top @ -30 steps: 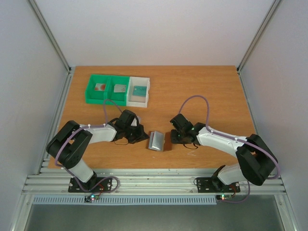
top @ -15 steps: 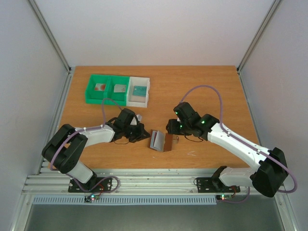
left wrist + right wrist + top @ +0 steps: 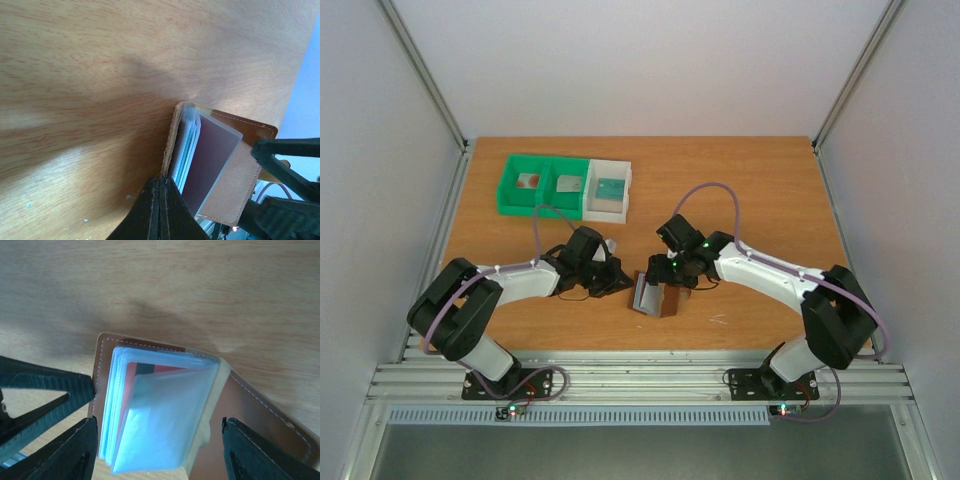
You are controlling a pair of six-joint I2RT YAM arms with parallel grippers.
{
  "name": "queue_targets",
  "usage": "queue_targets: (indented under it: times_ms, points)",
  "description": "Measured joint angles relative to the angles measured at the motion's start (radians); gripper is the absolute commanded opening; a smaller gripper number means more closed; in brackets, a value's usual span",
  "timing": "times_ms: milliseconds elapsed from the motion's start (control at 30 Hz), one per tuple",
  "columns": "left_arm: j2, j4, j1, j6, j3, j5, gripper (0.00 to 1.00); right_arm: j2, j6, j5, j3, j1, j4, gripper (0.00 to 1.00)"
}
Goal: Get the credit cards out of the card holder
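On the wooden table (image 3: 760, 180), card holder (image 3: 655, 297), plastic bins (image 3: 535, 208), white walls (image 3: 620, 70).

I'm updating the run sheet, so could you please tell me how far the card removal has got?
Done: three cards lie in the bins, one each. In hand: the left gripper pinches the card holder by its cover, and the right gripper stands open around its clear sleeves. Left: at least one reddish card sits in a sleeve.

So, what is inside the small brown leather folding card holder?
The card holder holds bluish clear plastic sleeves, one reddish card showing behind the front sleeve. Any further cards are covered.
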Motion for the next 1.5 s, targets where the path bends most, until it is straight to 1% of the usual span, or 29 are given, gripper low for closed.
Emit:
queue_targets:
  times_ms: [200,500,633,767,900,1033,1167,1333,1500]
  points:
    - [-0.006,-0.005,-0.003,-0.004,0.0,-0.011,0.0,0.076,0.007,-0.004,0.037,0.0,0.005,0.68]
    - [-0.043,-0.008,-0.004,-0.008,-0.005,-0.021,0.0,0.091,-0.007,0.04,0.045,0.0,0.0,0.61]
    - [-0.05,-0.011,-0.004,-0.011,-0.018,-0.026,0.0,0.09,-0.014,0.071,0.033,0.0,-0.008,0.55]
    - [-0.06,-0.036,-0.004,-0.01,-0.021,-0.038,0.0,0.08,-0.033,0.115,0.005,0.0,-0.033,0.46]
    - [-0.085,-0.047,-0.004,-0.006,-0.035,-0.048,0.0,0.052,-0.045,0.173,-0.046,0.0,-0.063,0.42]
    - [-0.106,-0.055,-0.004,-0.007,-0.06,-0.058,0.0,0.002,-0.047,0.217,-0.102,0.0,-0.086,0.4]
    - [-0.116,-0.058,-0.004,-0.007,-0.082,-0.072,0.0,-0.022,-0.047,0.232,-0.14,0.0,-0.086,0.38]
    - [-0.137,-0.061,-0.004,-0.015,-0.111,-0.09,0.0,-0.032,-0.051,0.232,-0.145,0.0,-0.092,0.37]
    - [-0.159,-0.061,-0.004,-0.031,-0.127,-0.101,0.0,-0.169,-0.05,0.195,-0.125,0.001,-0.118,0.36]
